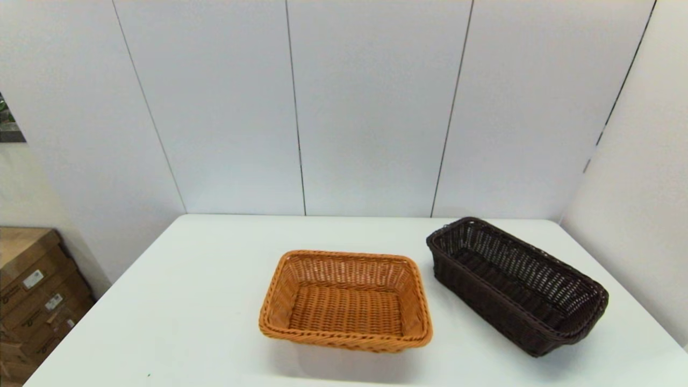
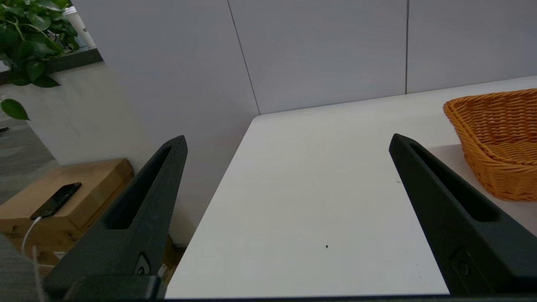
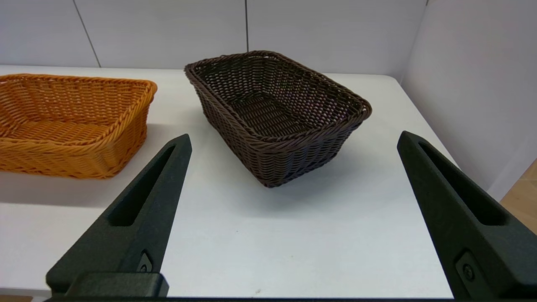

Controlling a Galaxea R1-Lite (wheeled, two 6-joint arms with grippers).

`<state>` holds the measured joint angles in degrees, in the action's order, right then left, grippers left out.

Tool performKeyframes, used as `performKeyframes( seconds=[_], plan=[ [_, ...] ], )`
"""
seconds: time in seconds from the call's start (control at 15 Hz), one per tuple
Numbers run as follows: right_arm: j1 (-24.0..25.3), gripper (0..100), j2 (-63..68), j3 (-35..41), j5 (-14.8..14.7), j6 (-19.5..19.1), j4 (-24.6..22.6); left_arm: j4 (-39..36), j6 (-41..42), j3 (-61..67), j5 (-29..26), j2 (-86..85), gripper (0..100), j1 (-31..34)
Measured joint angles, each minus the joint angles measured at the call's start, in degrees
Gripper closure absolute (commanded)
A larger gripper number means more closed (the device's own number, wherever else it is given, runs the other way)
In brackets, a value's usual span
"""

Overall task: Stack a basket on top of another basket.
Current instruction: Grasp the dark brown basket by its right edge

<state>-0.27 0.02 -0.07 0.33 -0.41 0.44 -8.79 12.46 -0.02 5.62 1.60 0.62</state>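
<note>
Orange basket (image 1: 345, 301) near the front of the white table (image 1: 188, 301), dark basket (image 1: 517, 285) just beside, on the right, both empty. Grey wall panels (image 1: 371, 107) behind. Cardboard boxes (image 1: 32, 295) down left. Left hand (image 2: 287, 140) and right hand (image 3: 293, 138) both wide apart, holding nothing.

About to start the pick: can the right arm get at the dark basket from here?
Probably yes. The right gripper has its fingers wide open facing the dark basket, with only bare table between them.
</note>
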Motion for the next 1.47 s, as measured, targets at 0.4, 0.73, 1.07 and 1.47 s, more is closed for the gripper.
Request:
performKeyframes(
  seconds=[0.4,0.73,1.07,1.47],
  plan=[
    [0.0,0,0.0,0.0,0.0,0.0,0.0,1.8,-1.8,0.0,-5.6,-1.6,0,0.0],
    [0.0,0,0.0,0.0,0.0,0.0,0.0,9.1,-4.4,0.0,-7.8,-1.7,0,0.0],
    [0.0,0,0.0,0.0,0.0,0.0,0.0,9.3,-8.2,0.0,-7.5,-1.7,0,-0.1],
    [0.0,0,0.0,0.0,0.0,0.0,0.0,9.3,-9.1,0.0,-7.4,-1.7,0,0.0]
  ],
)
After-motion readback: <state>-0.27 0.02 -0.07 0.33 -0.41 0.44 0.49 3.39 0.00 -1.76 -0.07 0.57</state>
